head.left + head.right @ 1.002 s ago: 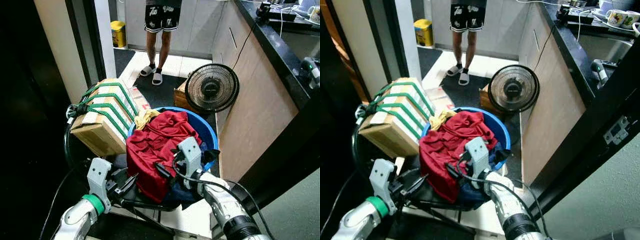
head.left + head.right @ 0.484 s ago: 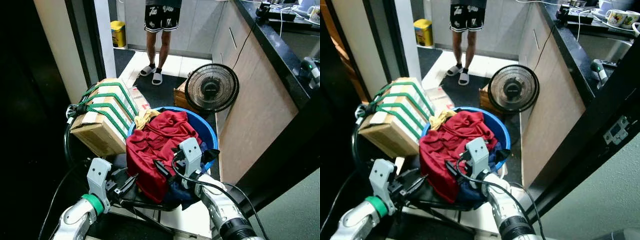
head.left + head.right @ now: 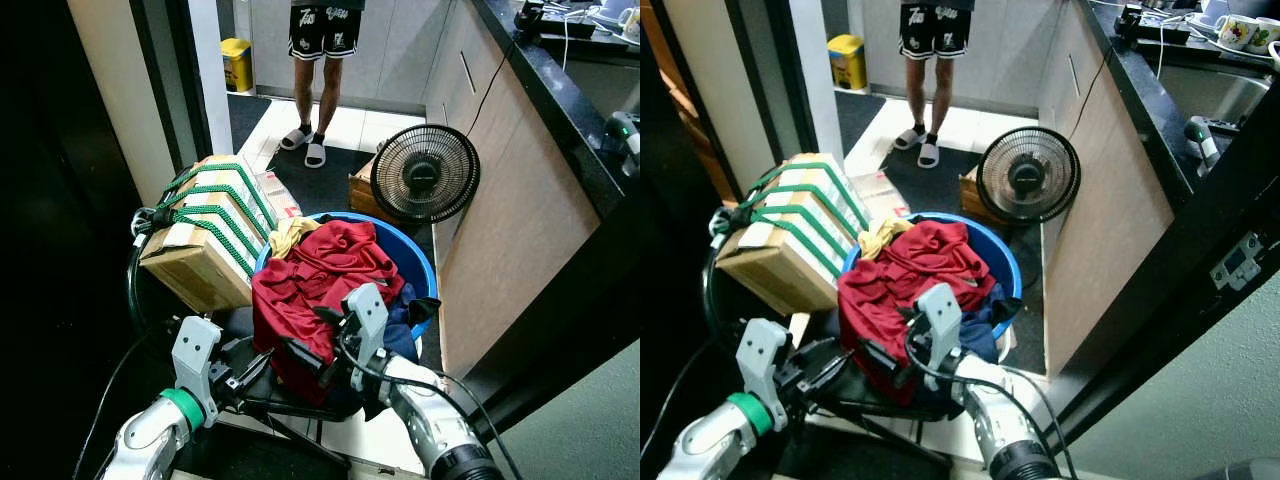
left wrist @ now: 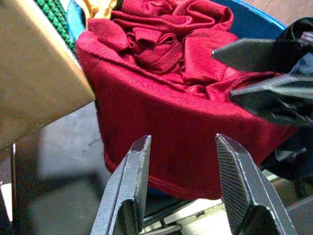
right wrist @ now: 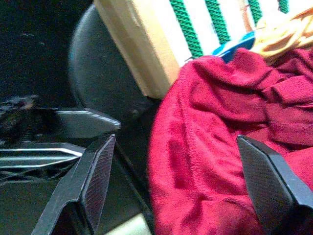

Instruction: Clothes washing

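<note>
two end effectors are hovering with fingers spread at the near edge of a red garment (image 3: pixel 315 285) that is spilling over the rim of a blue basin (image 3: pixel 412 262), the left end effector (image 3: pixel 262 364) low beside the hanging hem and the right end effector (image 3: pixel 318 338) against the cloth, neither one gripping anything. a yellow cloth (image 3: pixel 290 235) is lying at the basin's far side next to a cardboard box (image 3: pixel 200 235) strapped with green cord, while a black fan (image 3: pixel 424 174) is standing just beyond the basin and a person (image 3: pixel 322 70) in sandals is standing farther back on the floor.

right tool (image 3: pixel 305 357): swung leftward across red garment (image 3: pixel 310 290) front | fingers now spread beside left tool (image 3: pixel 250 372)
</note>
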`<state>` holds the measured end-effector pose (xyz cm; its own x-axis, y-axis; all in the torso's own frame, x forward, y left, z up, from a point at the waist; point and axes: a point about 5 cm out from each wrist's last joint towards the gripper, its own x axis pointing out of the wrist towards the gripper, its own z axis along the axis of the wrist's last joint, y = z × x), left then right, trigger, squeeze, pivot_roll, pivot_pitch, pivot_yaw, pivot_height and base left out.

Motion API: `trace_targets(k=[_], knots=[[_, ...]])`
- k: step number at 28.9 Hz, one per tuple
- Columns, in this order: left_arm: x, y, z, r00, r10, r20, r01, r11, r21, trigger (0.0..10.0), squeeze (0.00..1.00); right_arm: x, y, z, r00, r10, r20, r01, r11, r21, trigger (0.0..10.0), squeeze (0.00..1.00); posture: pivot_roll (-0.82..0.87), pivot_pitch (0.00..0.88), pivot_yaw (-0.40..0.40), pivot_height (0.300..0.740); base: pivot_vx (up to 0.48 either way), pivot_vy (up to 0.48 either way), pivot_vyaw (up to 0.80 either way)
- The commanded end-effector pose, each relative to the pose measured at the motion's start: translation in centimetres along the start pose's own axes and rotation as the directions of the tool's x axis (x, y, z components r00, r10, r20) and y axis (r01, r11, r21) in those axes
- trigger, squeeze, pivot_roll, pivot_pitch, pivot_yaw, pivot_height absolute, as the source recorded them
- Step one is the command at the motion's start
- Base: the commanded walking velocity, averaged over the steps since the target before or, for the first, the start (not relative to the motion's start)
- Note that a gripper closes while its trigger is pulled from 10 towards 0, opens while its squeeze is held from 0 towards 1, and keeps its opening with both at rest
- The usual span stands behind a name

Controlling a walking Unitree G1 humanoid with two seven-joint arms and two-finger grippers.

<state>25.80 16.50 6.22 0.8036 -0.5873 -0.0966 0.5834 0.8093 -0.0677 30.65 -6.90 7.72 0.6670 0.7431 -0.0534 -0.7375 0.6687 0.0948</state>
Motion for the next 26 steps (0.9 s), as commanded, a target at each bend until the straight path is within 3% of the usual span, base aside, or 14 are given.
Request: trace_targets(k=[1, 2, 4, 6, 8, 9, 11, 19, 24, 26], knots=[[-0.4, -0.3, -0.4, 1.0, -0.014, -0.027, 0.014, 1.0, 0.006, 10.0, 0.0, -0.6, -1.4, -0.1, 0.992, -0.128, -0.004, 0.128, 0.992, 0.003, 10.0, 0.0, 0.05, 0.054, 0.006, 0.74, 0.0, 0.0, 0.0], [-0.4, -0.3, -0.4, 1.0, -0.014, -0.027, 0.014, 1.0, 0.006, 10.0, 0.0, -0.6, -1.4, -0.1, 0.992, -0.128, -0.004, 0.128, 0.992, 0.003, 10.0, 0.0, 0.05, 0.054, 0.006, 0.74, 0.0, 0.0, 0.0], [-0.9, -0.5, -0.6, 0.999, -0.02, -0.038, 0.02, 1.0, 0.002, 10.0, 0.0, -0.8, -4.5, 1.4, 0.934, -0.355, 0.046, 0.351, 0.933, 0.077, 10.0, 0.0, 0.07, 0.077, 0.014, 0.74, 0.0, 0.0, 0.0], [-0.9, -0.5, -0.6, 0.999, -0.02, -0.038, 0.02, 1.0, 0.002, 10.0, 0.0, -0.8, -4.5, 1.4, 0.934, -0.355, 0.046, 0.351, 0.933, 0.077, 10.0, 0.0, 0.07, 0.077, 0.014, 0.74, 0.0, 0.0, 0.0], [-1.4, -0.9, -0.7, 0.998, -0.037, -0.052, 0.036, 0.999, -0.003, 10.0, 0.0, -0.6, -7.5, 3.8, 0.857, -0.509, 0.074, 0.488, 0.85, 0.198, 10.0, 0.0, 0.07, 0.094, 0.022, 0.74, 0.0, 0.0, 0.0], [-1.4, -0.9, -0.7, 0.998, -0.037, -0.052, 0.036, 0.999, -0.003, 10.0, 0.0, -0.6, -7.5, 3.8, 0.857, -0.509, 0.074, 0.488, 0.85, 0.198, 10.0, 0.0, 0.07, 0.094, 0.022, 0.74, 0.0, 0.0, 0.0], [-1.7, -1.1, -0.8, 0.997, -0.045, -0.062, 0.045, 0.999, -0.007, 10.0, 0.0, -0.5, -9.1, 4.8, 0.817, -0.577, 0.023, 0.55, 0.789, 0.274, 10.0, 0.0, 0.08, 0.103, 0.03, 0.74, 0.0, 0.0, 0.0], [-1.7, -1.4, -0.9, 0.996, -0.058, -0.074, 0.058, 0.998, -0.014, 10.0, 0.0, -0.1, -9.1, 4.5, 0.824, -0.565, -0.046, 0.552, 0.781, 0.293, 10.0, 0.0, 0.08, 0.114, 0.043, 0.74, 0.0, 0.0, 0.0], [-1.8, -1.6, -0.9, 0.993, -0.079, -0.092, 0.078, 0.997, -0.018, 10.0, 0.0, 0.8, -8.5, 4.6, 0.843, -0.535, -0.06, 0.509, 0.755, 0.413, 10.0, 0.0, 0.07, 0.137, 0.07, 0.74, 0.0, 0.0, 0.0], [-1.9, -1.6, -0.9, 0.989, -0.099, -0.107, 0.097, 0.995, -0.021, 10.0, 0.0, 1.8, -7.3, 4.6, 0.894, -0.446, -0.052, 0.427, 0.809, 0.404, 10.0, 0.0, 0.07, 0.151, 0.079, 0.74, 0.0, 0.0, 0.0]])
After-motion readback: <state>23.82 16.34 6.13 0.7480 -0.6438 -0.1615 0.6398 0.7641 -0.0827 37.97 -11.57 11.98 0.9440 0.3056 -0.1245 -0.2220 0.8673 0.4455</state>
